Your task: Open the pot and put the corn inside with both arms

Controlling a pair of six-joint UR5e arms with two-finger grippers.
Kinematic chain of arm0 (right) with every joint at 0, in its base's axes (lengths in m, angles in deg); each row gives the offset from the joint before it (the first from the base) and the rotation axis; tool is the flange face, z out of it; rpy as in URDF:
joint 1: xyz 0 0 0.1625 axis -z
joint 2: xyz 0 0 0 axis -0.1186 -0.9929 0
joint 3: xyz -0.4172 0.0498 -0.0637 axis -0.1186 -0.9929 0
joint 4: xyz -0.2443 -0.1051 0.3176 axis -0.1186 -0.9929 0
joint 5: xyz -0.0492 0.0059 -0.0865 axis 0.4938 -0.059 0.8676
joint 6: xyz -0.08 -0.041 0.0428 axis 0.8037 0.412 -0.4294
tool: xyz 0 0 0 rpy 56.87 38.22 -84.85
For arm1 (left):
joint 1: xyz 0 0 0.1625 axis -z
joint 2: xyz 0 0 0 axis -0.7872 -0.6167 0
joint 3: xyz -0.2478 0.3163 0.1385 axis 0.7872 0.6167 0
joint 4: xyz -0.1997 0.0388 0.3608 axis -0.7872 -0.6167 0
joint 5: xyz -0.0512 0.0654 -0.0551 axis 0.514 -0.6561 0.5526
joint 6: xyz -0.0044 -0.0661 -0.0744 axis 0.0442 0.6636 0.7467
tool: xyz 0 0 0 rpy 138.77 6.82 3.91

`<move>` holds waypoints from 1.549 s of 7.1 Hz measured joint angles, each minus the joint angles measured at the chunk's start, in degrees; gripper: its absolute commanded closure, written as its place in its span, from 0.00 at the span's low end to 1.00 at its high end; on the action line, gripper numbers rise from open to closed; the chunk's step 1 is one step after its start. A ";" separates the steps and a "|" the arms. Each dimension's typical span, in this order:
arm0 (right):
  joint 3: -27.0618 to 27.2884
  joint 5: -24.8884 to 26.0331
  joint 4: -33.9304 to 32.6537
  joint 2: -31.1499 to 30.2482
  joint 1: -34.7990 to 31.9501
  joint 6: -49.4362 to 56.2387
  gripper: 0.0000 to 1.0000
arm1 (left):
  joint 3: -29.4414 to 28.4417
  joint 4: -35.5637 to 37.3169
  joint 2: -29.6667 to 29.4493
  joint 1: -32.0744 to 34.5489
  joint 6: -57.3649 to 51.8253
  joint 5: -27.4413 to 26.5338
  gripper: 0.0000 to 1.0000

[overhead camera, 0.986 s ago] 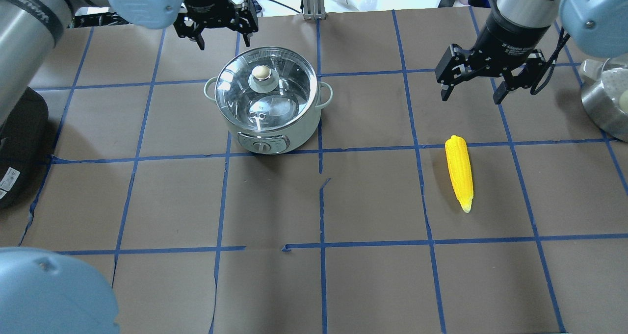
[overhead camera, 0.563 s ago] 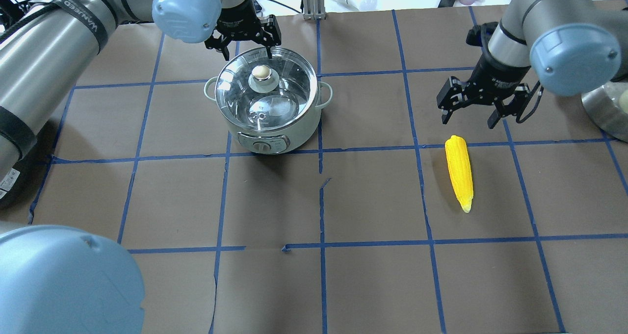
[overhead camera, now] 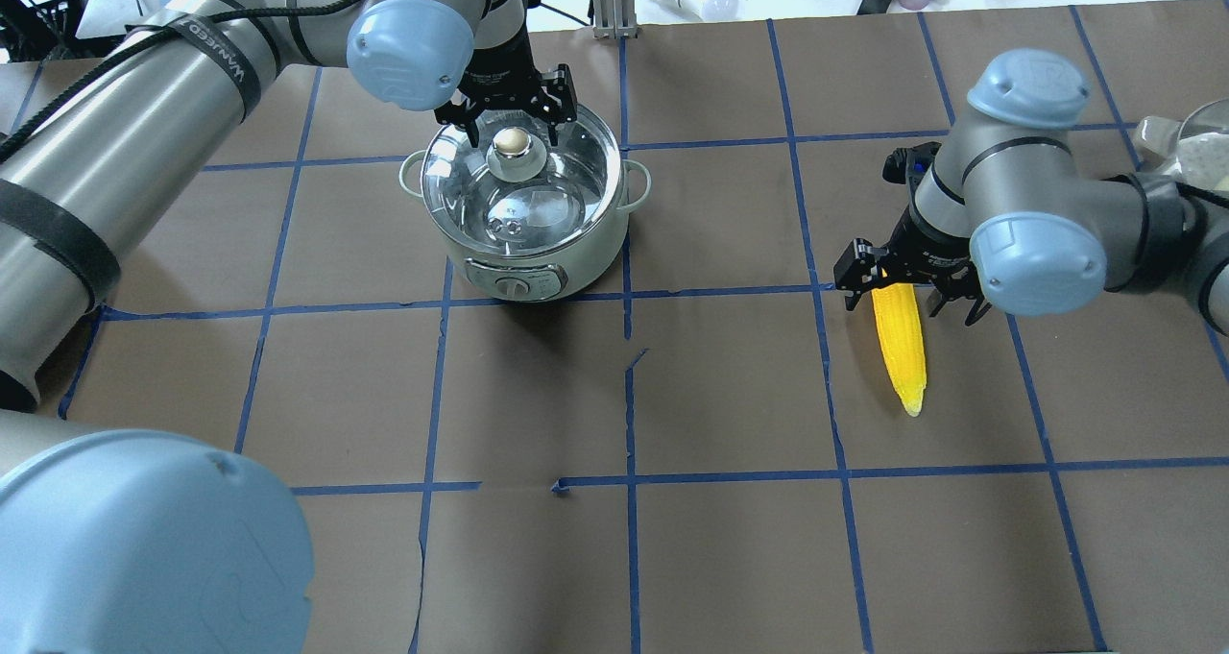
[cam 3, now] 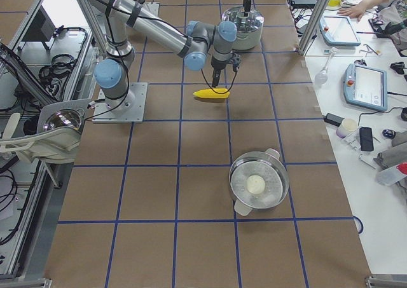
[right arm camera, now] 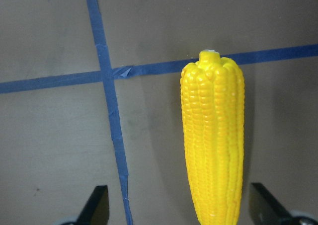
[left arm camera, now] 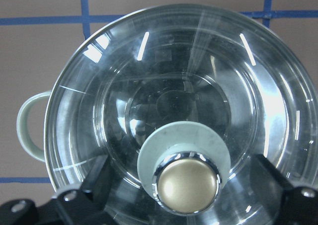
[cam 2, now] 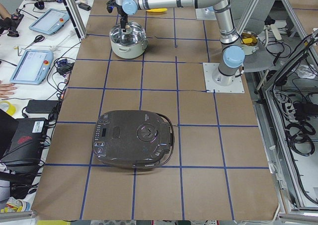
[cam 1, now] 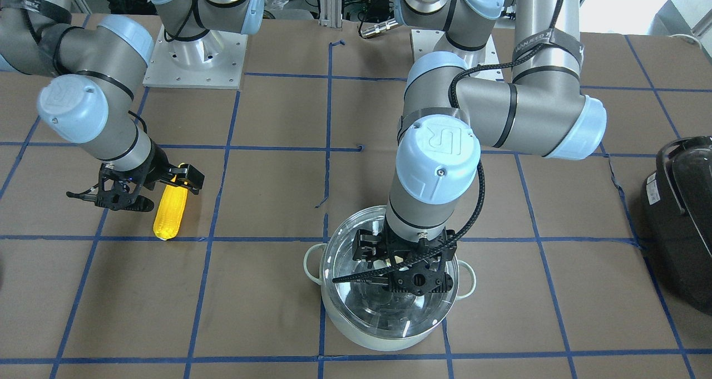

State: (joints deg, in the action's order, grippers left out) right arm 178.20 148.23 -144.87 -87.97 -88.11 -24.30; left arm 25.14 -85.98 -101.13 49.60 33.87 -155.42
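Left gripper (overhead camera: pixel 513 136): we record the jaws spread wide, one finger (left arm camera: pixel 98 181) on each side of the beige knob (overhead camera: pixel 512 142) of the glass lid (overhead camera: pixel 542 207). In the left wrist view a clear gap shows between the knob and either finger, so nothing is clamped. We cannot tell whether the tips touch the glass. The lid sits closed on the pot (overhead camera: pixel 586 251), which stands directly under this gripper, the knob centred between the fingers. Right gripper (overhead camera: pixel 908 302): jaws likewise wide apart and holding nothing. It hangs just over the corn (overhead camera: pixel 903 351), which lies flat on the brown papered table (overhead camera: pixel 730 395) beneath it. In the right wrist view the cob (right arm camera: pixel 213 135) runs lengthwise between the two fingers (right arm camera: pixel 97 203), nearer the finger on that view's right, with bare paper visible on both sides. We see no contact between finger and cob. Pot and corn lie well apart, each under its own gripper.
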 measured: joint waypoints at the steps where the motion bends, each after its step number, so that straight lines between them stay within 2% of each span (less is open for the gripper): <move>1: 1.42 1.09 -2.40 0.53 0.06 0.64 0.00 | 0.10 0.01 -0.05 0.27 -0.17 -0.09 0.71; 2: 2.40 1.83 -3.96 1.86 0.12 0.82 0.00 | 0.16 -0.01 -0.05 0.37 -0.39 -0.13 0.96; 3: 2.86 2.09 -5.25 3.35 0.14 0.75 0.00 | 0.18 -0.04 0.12 0.38 -0.58 -0.20 1.00; 5: 2.91 1.92 -6.48 5.00 0.20 0.65 0.02 | -0.12 -0.07 1.46 0.18 -0.88 -0.50 1.00; 7: 2.97 2.02 -8.55 5.86 0.25 0.67 0.62 | -1.51 -0.38 3.46 -1.11 -0.94 -0.69 1.00; 8: 2.98 1.90 -9.29 5.98 0.26 0.66 1.00 | -1.81 -0.86 4.56 -3.27 -1.14 -0.60 1.00; 11: 1.99 2.18 -9.71 6.23 0.27 0.83 1.00 | -0.54 -5.45 7.21 -13.81 -8.82 -0.50 1.00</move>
State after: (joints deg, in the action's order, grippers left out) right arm 180.18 150.40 -154.58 -81.74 -87.85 -23.48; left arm 24.61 -91.43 -93.92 35.79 25.05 -155.92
